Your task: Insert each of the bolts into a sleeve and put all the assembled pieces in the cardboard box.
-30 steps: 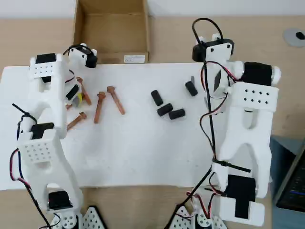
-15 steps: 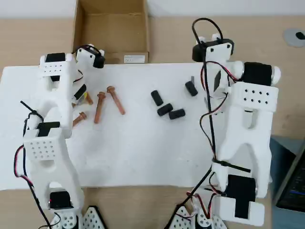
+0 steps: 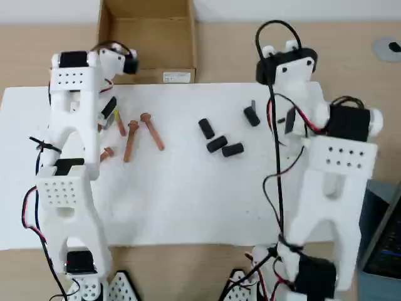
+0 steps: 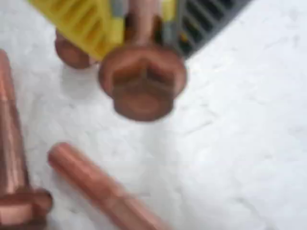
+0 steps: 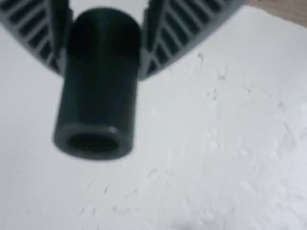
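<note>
Left wrist view has the left gripper (image 4: 144, 21) clamped on a copper bolt (image 4: 143, 84) by its shank, the head protruding past the fingertips over the white mat (image 4: 249, 143). The right gripper (image 5: 103, 28) pinches one end of a black sleeve (image 5: 96, 105), its open bore pointing away from the fingers. With each piece gripped only near one end, either could pivot or slip when shank meets bore, and a slight misalignment may jam or drop the bolt far from the cardboard box (image 3: 147, 44).

Bolts (image 3: 130, 141) lie left of centre on the mat (image 3: 188, 194), sleeves (image 3: 216, 143) right of centre; the box (image 3: 147, 44) sits behind the mat, upper left.
</note>
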`<state>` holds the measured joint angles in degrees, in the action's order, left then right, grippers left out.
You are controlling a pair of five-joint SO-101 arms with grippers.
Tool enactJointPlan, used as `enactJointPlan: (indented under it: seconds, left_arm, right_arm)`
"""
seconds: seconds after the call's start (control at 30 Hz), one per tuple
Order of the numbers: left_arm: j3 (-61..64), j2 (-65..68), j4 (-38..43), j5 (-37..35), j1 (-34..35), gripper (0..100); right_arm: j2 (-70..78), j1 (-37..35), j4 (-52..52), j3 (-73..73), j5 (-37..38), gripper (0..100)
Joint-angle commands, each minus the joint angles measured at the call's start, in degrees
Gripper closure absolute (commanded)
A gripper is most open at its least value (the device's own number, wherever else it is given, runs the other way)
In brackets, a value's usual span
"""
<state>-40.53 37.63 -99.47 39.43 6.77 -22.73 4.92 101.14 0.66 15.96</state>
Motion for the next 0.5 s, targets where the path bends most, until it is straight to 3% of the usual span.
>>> enactJointPlan:
  seconds: [0.0,0.17,0.47]
  left_arm:
    - [-2.11,-7.08,-1.05,-1.93,-0.79,100]
    - [10.37,-21.93,-1.05,-3.78,-4.57,100]
    - [40.26,-51.3,-0.88,-18.37,-14.15,100]
  right_arm:
    - [-4.09,0.31,1.23,3.56,0.35,98.8]
    - [-8.04,0.66,1.23,8.75,0.09,98.8]
    - [-19.12,0.57,0.88,13.93,0.09,98.8]
